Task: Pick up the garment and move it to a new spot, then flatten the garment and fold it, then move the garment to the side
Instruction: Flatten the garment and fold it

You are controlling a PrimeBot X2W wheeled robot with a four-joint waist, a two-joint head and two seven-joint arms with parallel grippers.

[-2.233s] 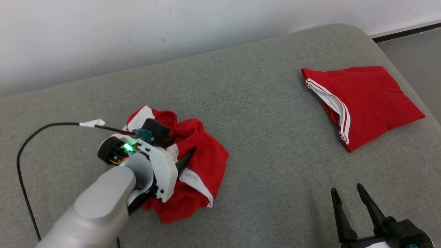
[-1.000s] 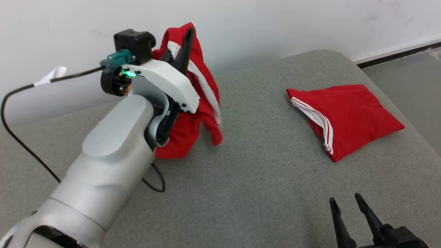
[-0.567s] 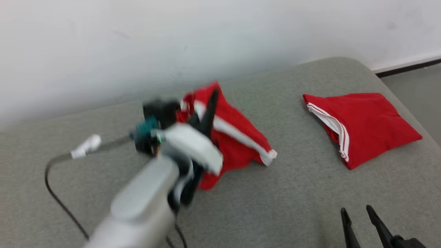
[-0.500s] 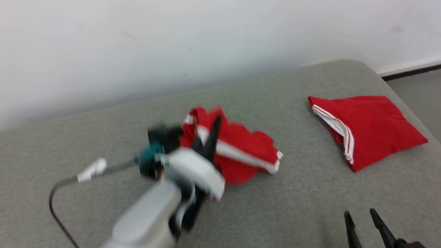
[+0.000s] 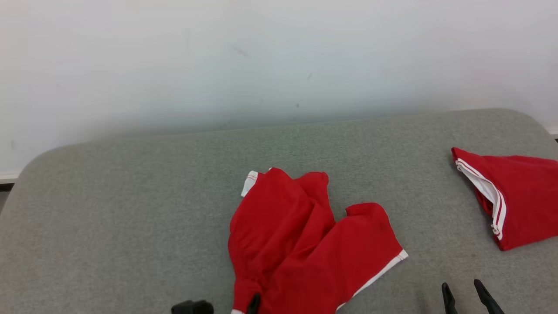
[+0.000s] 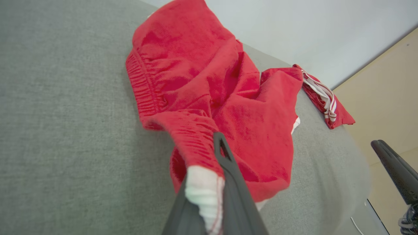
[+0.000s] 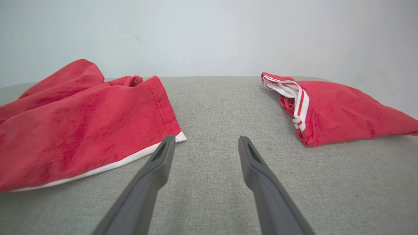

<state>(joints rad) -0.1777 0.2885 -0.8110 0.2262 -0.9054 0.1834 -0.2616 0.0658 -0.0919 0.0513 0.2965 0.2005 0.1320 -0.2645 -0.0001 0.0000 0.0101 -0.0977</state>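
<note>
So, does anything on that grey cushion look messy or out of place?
Yes. The loose red garment in the middle lies rumpled and askew, with one white-edged corner pinched in the robot's left hand. The other red garment on the right sits neatly folded. Nothing looks spilled or damaged.

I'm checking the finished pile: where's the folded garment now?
In the head view the folded garment lies at the right edge of the cushion, right of the loose garment and beyond the right claw.
</note>
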